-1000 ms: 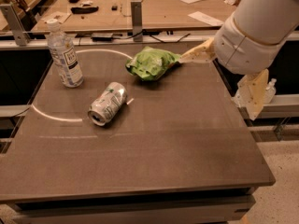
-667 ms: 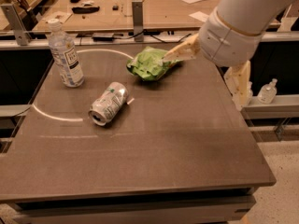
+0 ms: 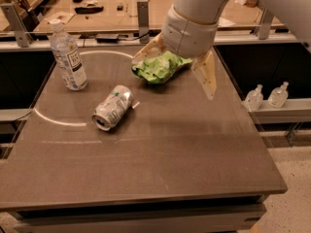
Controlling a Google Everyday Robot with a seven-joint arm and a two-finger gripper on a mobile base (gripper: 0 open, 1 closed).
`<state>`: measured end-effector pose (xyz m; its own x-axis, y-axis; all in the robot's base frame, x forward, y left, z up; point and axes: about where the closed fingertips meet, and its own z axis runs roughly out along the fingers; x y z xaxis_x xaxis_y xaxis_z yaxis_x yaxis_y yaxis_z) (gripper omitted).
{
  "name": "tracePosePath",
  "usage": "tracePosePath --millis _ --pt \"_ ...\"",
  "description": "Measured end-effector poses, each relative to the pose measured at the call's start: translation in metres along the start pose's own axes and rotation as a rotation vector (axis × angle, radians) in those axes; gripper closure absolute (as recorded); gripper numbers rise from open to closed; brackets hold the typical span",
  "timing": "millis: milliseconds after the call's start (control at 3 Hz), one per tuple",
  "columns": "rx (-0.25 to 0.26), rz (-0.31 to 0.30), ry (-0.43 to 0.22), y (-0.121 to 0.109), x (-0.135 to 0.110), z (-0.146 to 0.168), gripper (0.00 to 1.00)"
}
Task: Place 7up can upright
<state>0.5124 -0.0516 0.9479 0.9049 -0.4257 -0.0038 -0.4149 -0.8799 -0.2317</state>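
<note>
The 7up can [image 3: 113, 107], silver with green and white markings, lies on its side on the dark table [image 3: 194, 159], left of centre, its open end facing the front left. My gripper [image 3: 177, 72] hangs above the back middle of the table, over the green chip bag [image 3: 160, 68]. Its two tan fingers [image 3: 206, 76] are spread wide apart and hold nothing. The can is to the front left of the gripper, apart from it.
A clear plastic bottle [image 3: 69, 56] with a white label stands upright at the back left. A white arc is marked on the table top. Two small bottles [image 3: 266, 96] sit on a low shelf to the right. A workbench with clutter runs behind the table.
My arm and gripper have moved left, from just right of the chip bag to above it. The can, bottle and bag have not moved.
</note>
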Motion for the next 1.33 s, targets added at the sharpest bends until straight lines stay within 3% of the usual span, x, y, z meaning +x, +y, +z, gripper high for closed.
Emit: tracePosePath --millis 333,667,1000,1333 --pt "-0.007 0.1 -0.023 -0.038 0.01 0.016 0.0" --pt "-0.007 0.163 -0.031 -0.07 0.011 0.029 0.0" --pt "0.013 0.16 -0.065 -0.1 0.001 0.044 0.0" --pt "0.032 0.159 -0.06 -0.106 0.002 0.044 0.0"
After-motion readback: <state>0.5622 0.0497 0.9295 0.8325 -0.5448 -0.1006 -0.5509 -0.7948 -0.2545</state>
